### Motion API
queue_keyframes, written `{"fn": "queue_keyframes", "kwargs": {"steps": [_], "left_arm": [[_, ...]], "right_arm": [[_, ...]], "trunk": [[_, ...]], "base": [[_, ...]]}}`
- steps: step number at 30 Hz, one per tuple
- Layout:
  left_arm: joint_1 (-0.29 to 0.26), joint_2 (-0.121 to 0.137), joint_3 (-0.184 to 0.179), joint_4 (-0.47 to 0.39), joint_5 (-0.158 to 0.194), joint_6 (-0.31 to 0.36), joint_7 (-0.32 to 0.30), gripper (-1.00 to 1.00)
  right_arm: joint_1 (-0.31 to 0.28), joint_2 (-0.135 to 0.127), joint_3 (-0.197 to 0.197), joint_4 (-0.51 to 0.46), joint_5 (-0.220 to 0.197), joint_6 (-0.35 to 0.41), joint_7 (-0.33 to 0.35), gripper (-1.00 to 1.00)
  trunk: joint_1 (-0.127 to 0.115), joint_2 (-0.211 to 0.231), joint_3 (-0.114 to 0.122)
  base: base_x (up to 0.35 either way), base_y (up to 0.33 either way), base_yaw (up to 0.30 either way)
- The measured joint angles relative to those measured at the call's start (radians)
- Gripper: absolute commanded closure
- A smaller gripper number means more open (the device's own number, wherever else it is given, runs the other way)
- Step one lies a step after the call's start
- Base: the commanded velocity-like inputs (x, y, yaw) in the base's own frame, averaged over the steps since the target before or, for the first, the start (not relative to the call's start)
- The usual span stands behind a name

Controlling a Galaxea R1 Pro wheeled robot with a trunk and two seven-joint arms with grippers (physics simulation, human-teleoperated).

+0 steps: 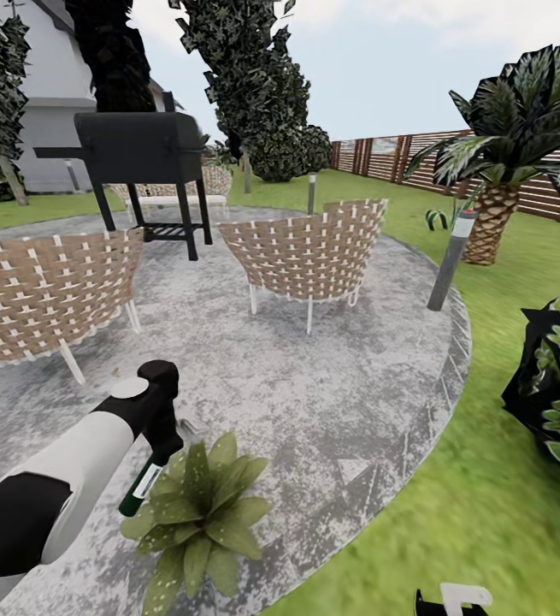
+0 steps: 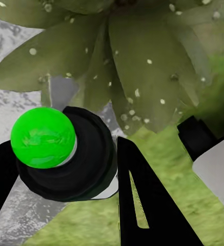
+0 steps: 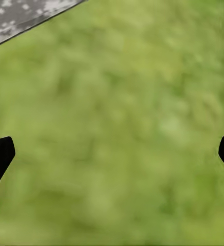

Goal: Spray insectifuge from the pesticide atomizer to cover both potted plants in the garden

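Now the pesticide atomizer [image 1: 140,488] sits clamped in the left gripper [image 1: 162,445], tilted over the potted plant [image 1: 198,513] at the patio [image 1: 314,411] edge — white flecks already dot the leaves. Best move, I'd say: sweep slowly so the outer leaves get covered too. Right gripper [image 3: 112,154] hangs spread wide over lawn [image 1: 450,513] at four o'clock — empty.

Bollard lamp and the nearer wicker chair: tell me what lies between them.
In the head view, nothing stands between the bollard lamp and the wicker chair: the stretch is bare grey paved patio.
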Motion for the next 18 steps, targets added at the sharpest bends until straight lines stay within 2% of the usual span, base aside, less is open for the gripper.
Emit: {"fn": "queue_keyframes", "kwargs": {"steps": [5,13,18], "left_arm": [[0.000,0.001,-0.001,0.000,0.000,0.000,0.000,1.00],[0.000,-0.001,-0.001,0.000,0.000,0.000,0.000,1.00],[-0.001,-0.003,0.000,0.000,0.000,0.000,0.000,1.00]], "right_arm": [[0.000,0.001,0.001,0.000,0.000,0.001,-0.001,-1.00],[0.000,0.002,0.001,0.002,0.000,0.001,-0.002,-1.00],[0.000,0.001,0.001,0.002,0.000,0.001,-0.002,-1.00]], "trunk": [[0.000,0.000,0.000],[0.000,0.000,0.000],[0.000,0.000,0.000]], "base": [[0.001,-0.284,0.043],[0.000,-0.286,0.258],[0.049,-0.286,0.063]]}}
